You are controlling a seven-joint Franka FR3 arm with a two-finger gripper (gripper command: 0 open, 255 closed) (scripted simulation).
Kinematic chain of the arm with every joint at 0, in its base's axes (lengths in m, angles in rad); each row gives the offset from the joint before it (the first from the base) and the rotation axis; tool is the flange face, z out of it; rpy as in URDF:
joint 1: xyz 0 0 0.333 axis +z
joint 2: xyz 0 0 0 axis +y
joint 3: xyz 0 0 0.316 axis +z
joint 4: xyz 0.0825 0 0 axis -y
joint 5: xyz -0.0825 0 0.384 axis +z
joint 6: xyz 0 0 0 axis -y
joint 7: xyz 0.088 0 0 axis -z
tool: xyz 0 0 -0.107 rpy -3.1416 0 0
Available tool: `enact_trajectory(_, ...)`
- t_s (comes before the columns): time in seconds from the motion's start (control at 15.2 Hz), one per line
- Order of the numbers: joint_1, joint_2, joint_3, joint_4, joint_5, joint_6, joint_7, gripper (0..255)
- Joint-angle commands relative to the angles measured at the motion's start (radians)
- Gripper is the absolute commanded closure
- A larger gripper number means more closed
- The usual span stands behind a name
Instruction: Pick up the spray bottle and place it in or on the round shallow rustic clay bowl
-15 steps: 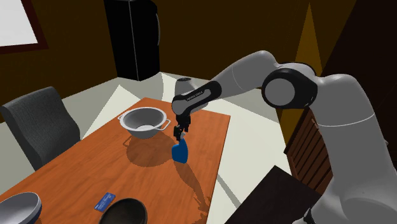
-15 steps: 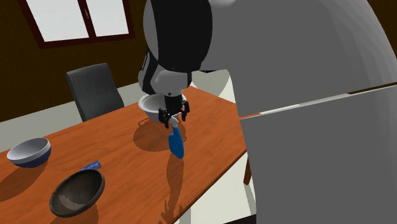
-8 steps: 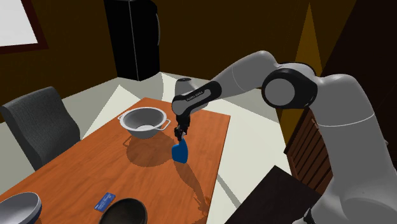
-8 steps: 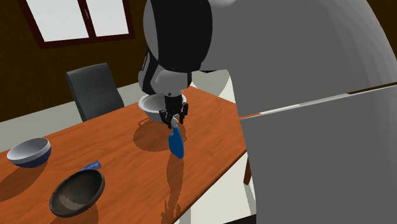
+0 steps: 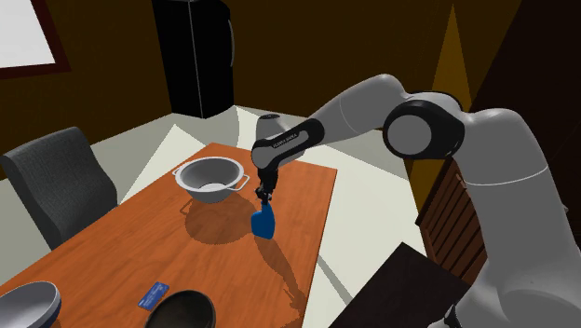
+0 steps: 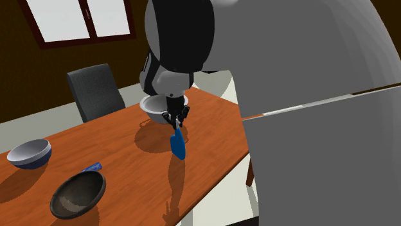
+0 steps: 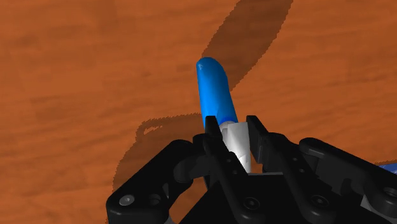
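While the all-black two-finger gripper [image 7: 231, 125] was clamped on the white neck of the blue spray bottle [image 7: 213, 89], the bottle's body hung straight below the fingers [image 7: 211, 137], close over the orange-brown wooden table [image 5: 112, 252]; whether its base touched the wood could not be told. A white two-handled bowl [image 5: 211, 183] sat near the hand. The dark round shallow bowl [image 6: 77, 194] lay well apart from the hand, just beside a small flat blue card [image 6: 92, 167].
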Motion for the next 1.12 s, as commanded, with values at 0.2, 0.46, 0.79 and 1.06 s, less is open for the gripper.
enact_trajectory(0.2, 0.0, -0.024, 0.0, 0.002, 0.0, -0.027, 0.0, 255)
enact_trajectory(0.46, 0.0, -0.055, 0.0, 0.009, 0.0, -0.065, 0.0, 255)
enact_trajectory(0.79, 0.0, -0.09, 0.0, 0.023, -0.001, -0.114, 0.001, 255)
enact_trajectory(1.06, 0.0, -0.115, 0.0, 0.039, -0.001, -0.155, 0.001, 255)
